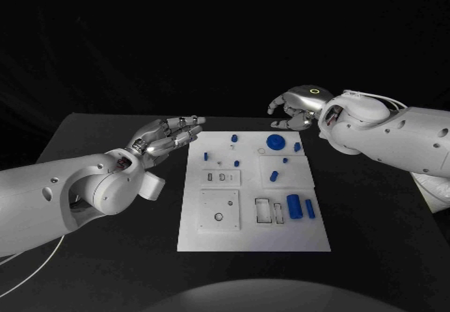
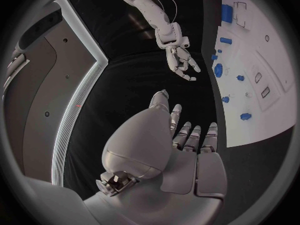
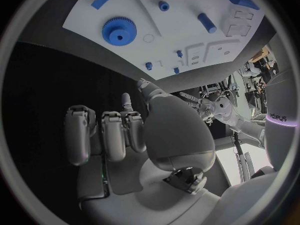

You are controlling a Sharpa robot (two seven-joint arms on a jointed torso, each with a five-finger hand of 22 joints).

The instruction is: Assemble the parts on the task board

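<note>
We see both hands hovering off the task board [image 1: 192, 242], neither holding anything. The left hand [image 1: 167, 138] has its fingers [image 1: 188, 132] extended and slightly apart; the right hand [image 1: 293, 110] has fingers loosely curled, apart, around nothing. The board lies on the black worktop [image 1: 375, 214] on the near side of the two hands, with the fingertips at its far edge.

We judge the main risk to be a sweeping approach: fingers could knock the loose, light parts out of place.

Counted on the board: one blue gear [image 1: 275, 141], two long cylinders [image 1: 294, 206] side by side, and, as far as we can tell, about five or six smaller blue pegs [image 1: 274, 175].
</note>
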